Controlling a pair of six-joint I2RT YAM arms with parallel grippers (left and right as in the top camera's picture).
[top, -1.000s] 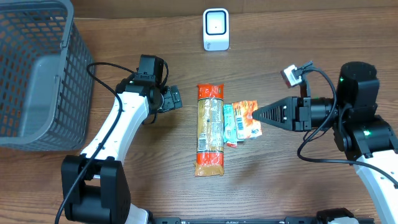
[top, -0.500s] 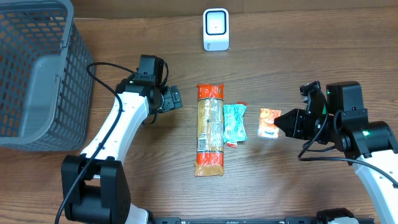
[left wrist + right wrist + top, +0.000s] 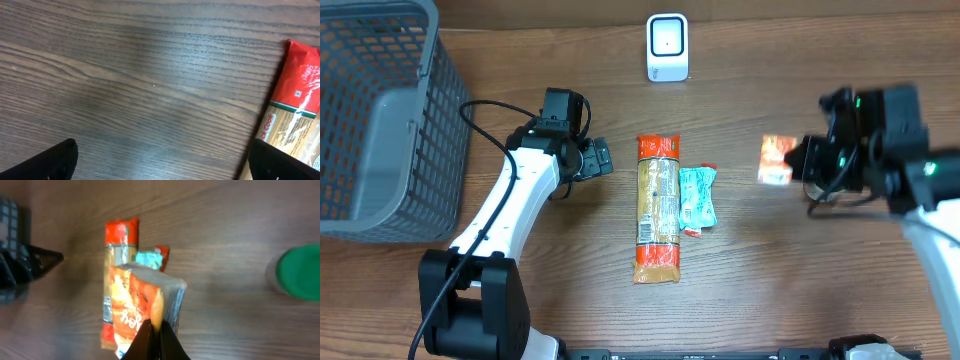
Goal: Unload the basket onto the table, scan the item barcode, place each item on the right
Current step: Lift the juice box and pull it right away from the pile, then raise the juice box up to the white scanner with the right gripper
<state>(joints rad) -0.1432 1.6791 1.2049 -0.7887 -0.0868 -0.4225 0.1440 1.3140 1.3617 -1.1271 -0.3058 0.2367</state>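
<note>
An orange snack packet [image 3: 776, 160] hangs clear of the table at the right, and my right gripper [image 3: 796, 162] is shut on its edge. In the right wrist view the packet [image 3: 137, 305] stands pinched between the closed fingers, my right gripper [image 3: 156, 339] at the bottom. The white barcode scanner [image 3: 667, 47] stands at the back centre. My left gripper [image 3: 597, 159] is open over bare wood, left of the long red-and-tan packet [image 3: 658, 208]. Its view shows my left gripper [image 3: 162, 165] with nothing between the dark fingertips [image 3: 50, 162] and that packet [image 3: 295, 100] at the right.
A teal packet [image 3: 697, 198] lies against the long packet's right side. A grey wire basket [image 3: 380, 130] fills the back left corner. A blurred green round shape [image 3: 300, 272] shows at the right of the right wrist view.
My right gripper has lifted the orange packet from beside the teal packet and carried it right and toward the back. The left arm has not moved.
</note>
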